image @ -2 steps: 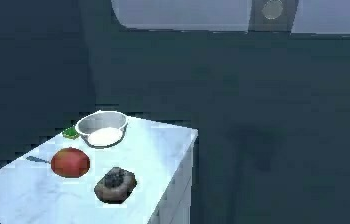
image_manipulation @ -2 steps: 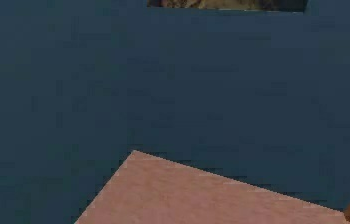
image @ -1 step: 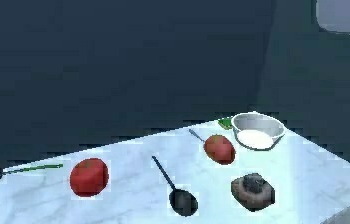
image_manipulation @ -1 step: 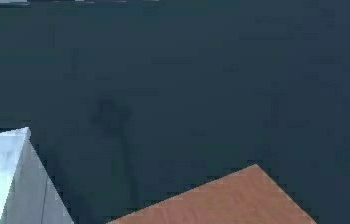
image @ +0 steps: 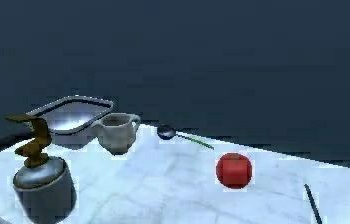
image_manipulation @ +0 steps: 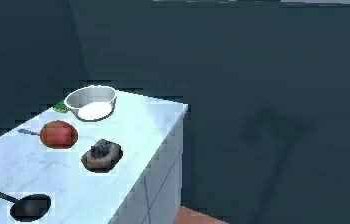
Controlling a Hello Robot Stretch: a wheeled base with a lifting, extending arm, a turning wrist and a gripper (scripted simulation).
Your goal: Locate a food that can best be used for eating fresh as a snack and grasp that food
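A round red fruit (image: 234, 170), like an apple or a tomato, lies on the white marble counter (image: 173, 195) right of the middle in the forward view. In the arm side view a similar red round fruit (image_manipulation: 58, 133) with a dark spot on top rests on the counter (image_manipulation: 143, 135) near the left side.
Forward view: a grey metal pan (image: 71, 117), a white cup (image: 116, 132), a dark-bowled spoon with a green handle (image: 170, 131), a grey pump bottle (image: 42, 185). Arm side view: a white bowl (image_manipulation: 90, 101), a brown dish holding something dark (image_manipulation: 102, 156), a black ladle (image_manipulation: 28, 207). Dark wall behind.
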